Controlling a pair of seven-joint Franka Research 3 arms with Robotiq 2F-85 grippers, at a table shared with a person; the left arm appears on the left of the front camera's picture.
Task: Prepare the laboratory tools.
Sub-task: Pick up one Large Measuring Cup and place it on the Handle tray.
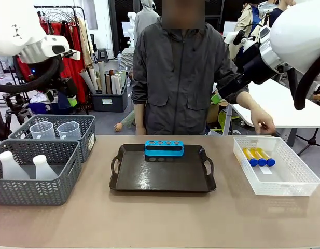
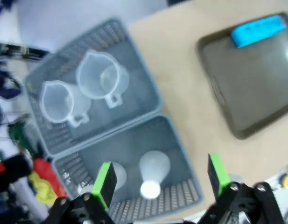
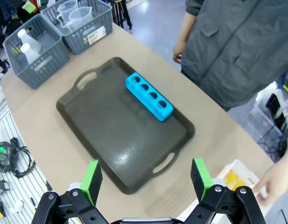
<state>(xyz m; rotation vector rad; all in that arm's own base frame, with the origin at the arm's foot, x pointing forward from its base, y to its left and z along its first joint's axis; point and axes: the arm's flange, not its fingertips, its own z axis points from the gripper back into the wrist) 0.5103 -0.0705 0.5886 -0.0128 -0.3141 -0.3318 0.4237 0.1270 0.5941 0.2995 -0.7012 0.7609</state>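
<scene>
A blue tube rack (image 1: 164, 148) lies at the back of the dark tray (image 1: 162, 179). Three yellow tubes with blue caps (image 1: 258, 156) lie in a white basket (image 1: 284, 179) at the right, and a person's hand (image 1: 263, 123) hovers over its far edge. Two clear beakers (image 1: 56, 129) stand in the far grey basket. Two white flasks (image 1: 25, 167) stand in the near one. My left gripper (image 2: 160, 179) hangs open high above the flasks (image 2: 153, 175), with the beakers (image 2: 102, 79) beyond. My right gripper (image 3: 146, 179) is open high at the tray's right end.
The two grey mesh baskets (image 1: 38, 189) stand together at the table's left. Bare tabletop (image 1: 160, 220) runs along the front. The person stands at the far side behind the tray. The white basket's corner with the tubes (image 3: 230, 179) lies beside my right gripper.
</scene>
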